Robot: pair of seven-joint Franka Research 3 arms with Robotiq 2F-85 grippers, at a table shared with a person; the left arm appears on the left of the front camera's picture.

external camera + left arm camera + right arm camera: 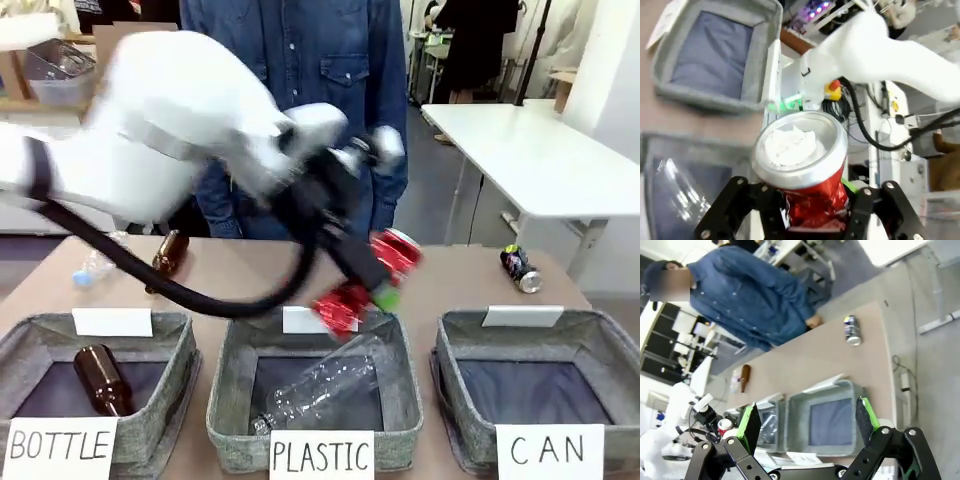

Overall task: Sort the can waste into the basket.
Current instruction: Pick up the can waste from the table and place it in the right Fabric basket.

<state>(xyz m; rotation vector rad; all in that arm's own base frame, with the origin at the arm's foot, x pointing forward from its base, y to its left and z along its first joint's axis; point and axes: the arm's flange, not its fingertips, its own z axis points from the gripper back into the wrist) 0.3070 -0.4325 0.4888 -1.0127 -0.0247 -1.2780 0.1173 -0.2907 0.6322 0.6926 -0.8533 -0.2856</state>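
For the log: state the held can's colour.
Red can with silver top; clearest in left wrist view.

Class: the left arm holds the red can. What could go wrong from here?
1. The left gripper holds the red can above the PLASTIC basket, short of the CAN basket; released now, it would likely be missorted.
2. The can looks crumpled at the grip and the arm is blurred, so it might slip.
3. The black can lies near the table edge and could roll off.

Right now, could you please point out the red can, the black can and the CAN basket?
Red can (815,197), left wrist view, body.
Black can (520,268), front view, middle.
CAN basket (452,375), front view, left wall.
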